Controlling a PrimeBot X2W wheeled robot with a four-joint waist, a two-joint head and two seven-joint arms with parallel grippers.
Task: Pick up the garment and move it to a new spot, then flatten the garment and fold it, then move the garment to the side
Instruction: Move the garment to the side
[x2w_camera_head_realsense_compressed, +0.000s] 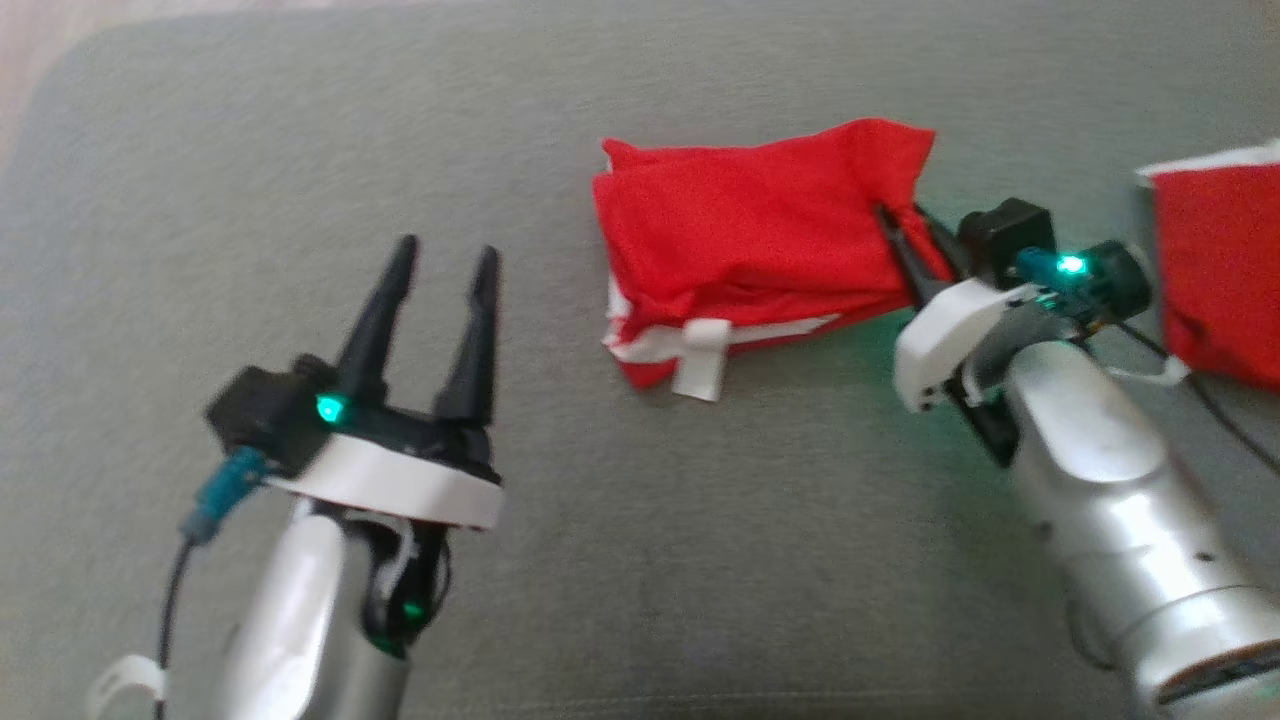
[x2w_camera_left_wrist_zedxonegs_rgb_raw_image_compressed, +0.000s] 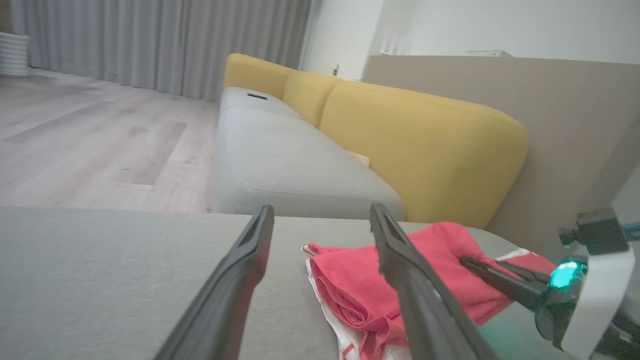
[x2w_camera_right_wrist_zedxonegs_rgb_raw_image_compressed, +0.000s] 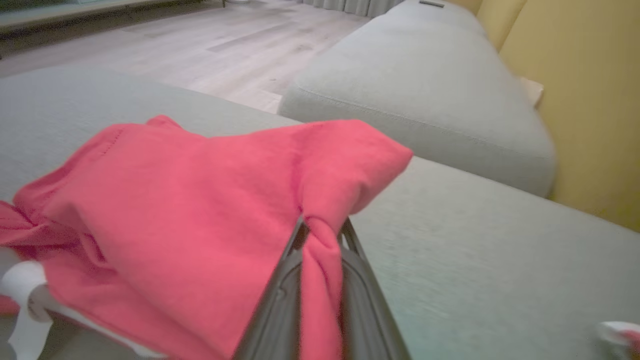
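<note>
Between the right gripper (x2w_camera_head_realsense_compressed: 905, 235) fingers, pinched: bunched edge of folded red cloth garment (x2w_camera_head_realsense_compressed: 740, 240) with white trim. Under spread, empty left gripper (x2w_camera_head_realsense_compressed: 445, 260) fingers: grey upholstered cushion (x2w_camera_head_realsense_compressed: 300, 150).

The left gripper (x2w_camera_left_wrist_zedxonegs_rgb_raw_image_compressed: 321, 210) is held over a grey surface (x2w_camera_left_wrist_zedxonegs_rgb_raw_image_compressed: 100, 280) — its two dark fingers are spread wide apart. A red garment (x2w_camera_left_wrist_zedxonegs_rgb_raw_image_compressed: 345, 285) with white edges is laid bunched up on that surface, partly hidden by one finger. Its far side is pinched by the right gripper (x2w_camera_left_wrist_zedxonegs_rgb_raw_image_compressed: 467, 261), where a green light (x2w_camera_left_wrist_zedxonegs_rgb_raw_image_compressed: 565, 275) is lit. Behind, a sofa (x2w_camera_left_wrist_zedxonegs_rgb_raw_image_compressed: 425, 145) with a yellow back and a grey seat is set on a wooden floor (x2w_camera_left_wrist_zedxonegs_rgb_raw_image_compressed: 90, 140) — grey curtains (x2w_camera_left_wrist_zedxonegs_rgb_raw_image_compressed: 165, 40) are hung past it.
</note>
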